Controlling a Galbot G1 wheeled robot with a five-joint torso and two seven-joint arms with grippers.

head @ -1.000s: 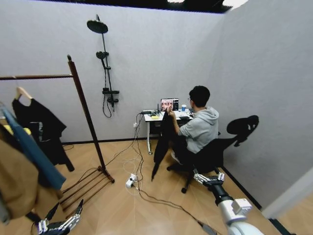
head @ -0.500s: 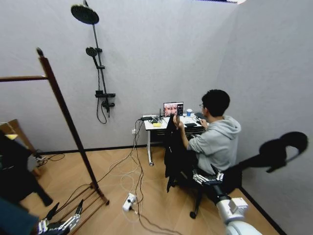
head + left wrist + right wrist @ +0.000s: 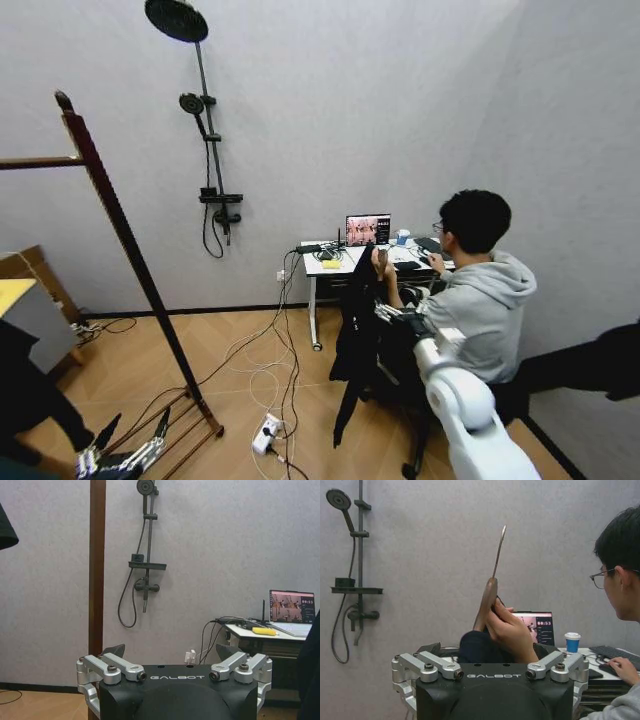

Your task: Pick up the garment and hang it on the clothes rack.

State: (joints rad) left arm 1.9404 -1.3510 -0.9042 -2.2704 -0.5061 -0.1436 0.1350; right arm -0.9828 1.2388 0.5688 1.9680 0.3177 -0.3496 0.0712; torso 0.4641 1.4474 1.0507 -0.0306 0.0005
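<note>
A seated person's hand [image 3: 507,630] holds up the garment [image 3: 358,330], a long black jacket, by its wooden hanger [image 3: 489,600] with a metal hook [image 3: 500,542]. My right gripper [image 3: 393,313] is raised just beside the jacket at hanger height. In the right wrist view the right gripper [image 3: 487,652] is open, with the hand and the jacket's collar [image 3: 475,649] straight ahead and apart from the fingers. The clothes rack [image 3: 125,240], dark red-brown wood, stands at the left; its post [image 3: 97,560] is in front of my left gripper [image 3: 170,652]. The left gripper [image 3: 120,458] hangs low and open.
A desk [image 3: 330,268] with a laptop [image 3: 367,229] and a cup stands behind the jacket. Cables and a power strip [image 3: 267,433] lie on the floor between rack and desk. A shower fitting [image 3: 210,150] is on the wall. Dark clothes [image 3: 25,390] hang at the lower left.
The head view has moved forward and closer to the person. My right arm has risen slightly and moved closer to the held jacket. The left gripper stays low.
</note>
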